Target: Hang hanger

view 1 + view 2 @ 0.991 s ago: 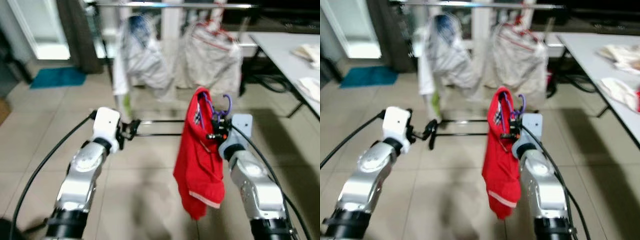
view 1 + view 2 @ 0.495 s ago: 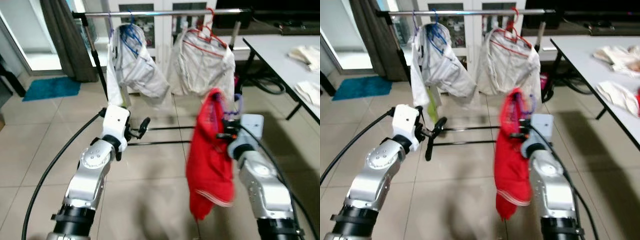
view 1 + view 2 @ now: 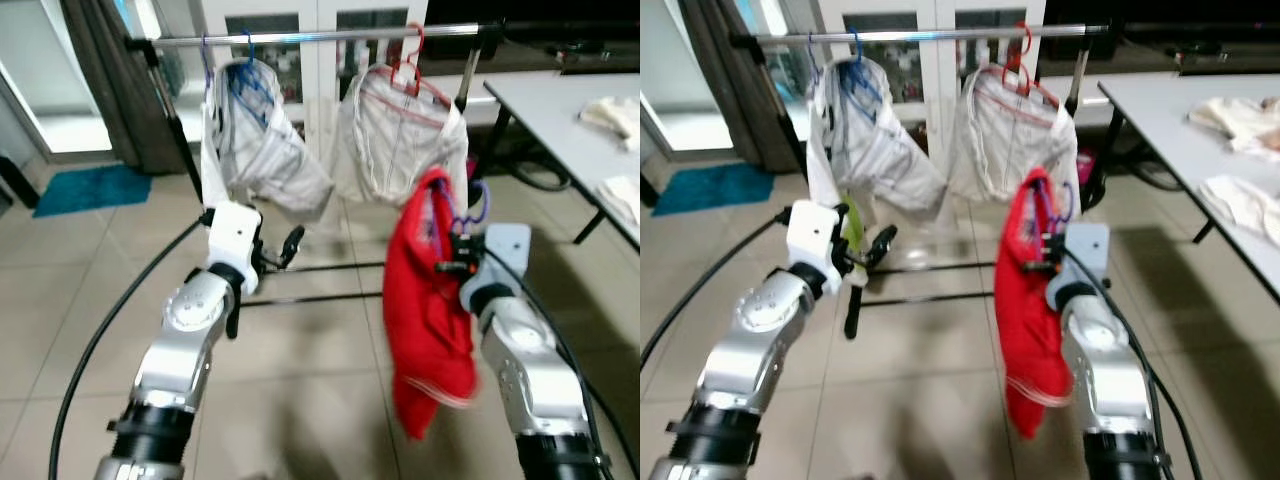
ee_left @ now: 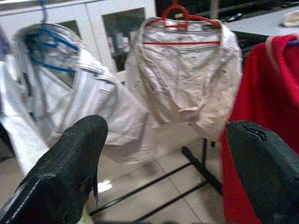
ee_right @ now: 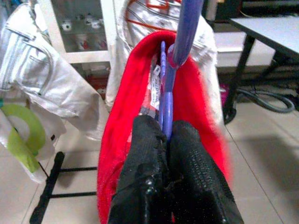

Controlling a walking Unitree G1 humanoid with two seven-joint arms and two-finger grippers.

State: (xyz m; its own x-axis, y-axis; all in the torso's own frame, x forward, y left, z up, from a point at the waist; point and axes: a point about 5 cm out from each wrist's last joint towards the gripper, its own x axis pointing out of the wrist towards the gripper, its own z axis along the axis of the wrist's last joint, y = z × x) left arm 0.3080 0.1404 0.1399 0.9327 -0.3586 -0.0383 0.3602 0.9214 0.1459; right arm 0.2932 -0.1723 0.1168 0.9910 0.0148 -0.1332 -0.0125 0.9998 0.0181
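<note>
the right hand [image 5: 168, 140] still pinches the purple hanger [image 5: 174, 79] carrying the red shirt [image 3: 428, 310], now nearer the clothes rail [image 3: 320, 36]; left hand [image 4: 163, 163] stays spread.

Red shirt [image 3: 428, 310] on purple hanger [image 5: 169, 100] now closer to rail [image 3: 310, 36].

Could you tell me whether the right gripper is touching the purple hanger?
Touching: in the right wrist view, the right gripper has its jaws shut on the purple hanger carrying the red garment.
</note>
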